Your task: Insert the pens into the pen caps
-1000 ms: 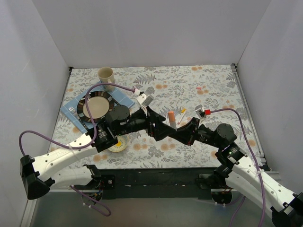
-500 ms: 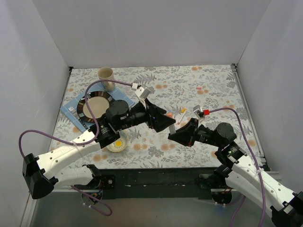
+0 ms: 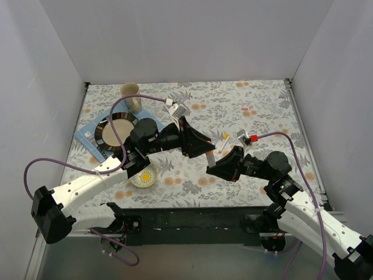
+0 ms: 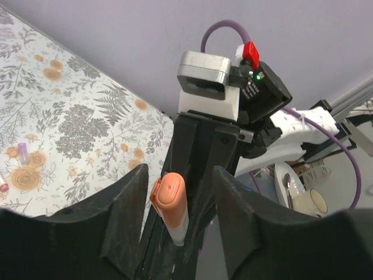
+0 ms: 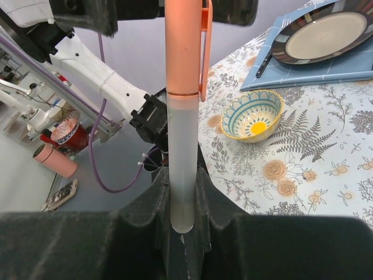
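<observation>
Left claw (image 4: 178, 178) shifted back, orange pen (image 5: 182, 116) clamped in right claw (image 5: 182, 189)

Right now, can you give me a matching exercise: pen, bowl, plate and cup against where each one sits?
Things: 1 orange-capped pen; 2 bowl; 3 plate; 4 cup.
Places: A on the blue napkin; B far left corner; C in the right gripper; D beside the left arm.
Pairs: 1-C, 2-D, 3-A, 4-B.
</observation>
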{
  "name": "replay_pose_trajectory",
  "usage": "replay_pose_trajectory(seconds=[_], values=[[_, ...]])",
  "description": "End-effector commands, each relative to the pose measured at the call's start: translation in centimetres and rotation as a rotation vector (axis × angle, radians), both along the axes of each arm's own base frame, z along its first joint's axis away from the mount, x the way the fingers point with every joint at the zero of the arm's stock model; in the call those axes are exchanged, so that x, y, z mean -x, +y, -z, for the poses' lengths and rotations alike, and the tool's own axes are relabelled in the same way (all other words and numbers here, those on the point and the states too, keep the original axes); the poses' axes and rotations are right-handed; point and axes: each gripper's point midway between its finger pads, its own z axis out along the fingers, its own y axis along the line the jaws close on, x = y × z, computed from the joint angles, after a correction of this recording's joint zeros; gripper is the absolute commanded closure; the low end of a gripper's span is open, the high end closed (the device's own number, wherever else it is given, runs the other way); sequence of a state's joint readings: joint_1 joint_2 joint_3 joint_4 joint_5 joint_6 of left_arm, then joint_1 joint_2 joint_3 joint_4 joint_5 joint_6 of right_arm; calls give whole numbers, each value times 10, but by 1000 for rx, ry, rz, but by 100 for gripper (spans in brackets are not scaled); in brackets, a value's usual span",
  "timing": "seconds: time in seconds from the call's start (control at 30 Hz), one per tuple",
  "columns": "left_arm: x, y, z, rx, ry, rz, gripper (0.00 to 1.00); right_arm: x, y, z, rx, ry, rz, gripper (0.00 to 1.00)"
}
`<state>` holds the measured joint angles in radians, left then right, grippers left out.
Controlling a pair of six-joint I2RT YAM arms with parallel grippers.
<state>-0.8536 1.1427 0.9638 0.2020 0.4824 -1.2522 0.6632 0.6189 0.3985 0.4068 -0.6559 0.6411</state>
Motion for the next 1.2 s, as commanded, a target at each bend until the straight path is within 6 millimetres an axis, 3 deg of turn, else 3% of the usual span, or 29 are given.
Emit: replay_pose_trajectory(seconds=[0.0,0.03,0.13,0.27,0.33,0.4,0.7,0.73,0.87,0.97,1.0,1.03,1.07,1.1,1.13,1.17], values=[[16,0,-1,18,-4,90,62,5,1,-31,-69,-75,-22,99],[19,1,1,19,2,100,75,4,1,-32,-71,-76,-22,99],[22,1,8,19,41,113,100,3,2,-36,-76,-82,-20,99],[35,-3,21,28,130,197,100,-6,2,-53,-104,-126,24,99],[44,-5,33,32,166,240,100,-20,2,-57,-81,-135,88,99],[51,-3,56,13,205,255,100,-30,1,-72,-92,-177,144,99],[85,-7,83,41,205,342,100,-55,1,-137,-154,-225,249,99],[89,-8,77,78,185,357,100,-55,-1,-148,-173,-241,259,99],[95,-10,92,89,252,397,100,-68,-7,-164,-166,-304,327,99],[85,-14,90,79,274,346,100,-68,-3,-152,-113,-300,299,99],[77,-18,77,87,250,324,100,-66,-1,-137,-66,-279,277,99],[65,-19,84,33,255,275,100,-64,-1,-125,-40,-261,268,95],[53,-21,78,26,244,222,100,-62,-1,-112,-15,-238,260,77],[43,-23,62,35,217,193,100,-54,-3,-89,14,-215,230,68],[30,-21,65,-6,214,153,100,-49,-5,-69,56,-175,218,60],[19,-20,64,-18,213,116,100,-44,-9,-56,78,-154,215,45]])
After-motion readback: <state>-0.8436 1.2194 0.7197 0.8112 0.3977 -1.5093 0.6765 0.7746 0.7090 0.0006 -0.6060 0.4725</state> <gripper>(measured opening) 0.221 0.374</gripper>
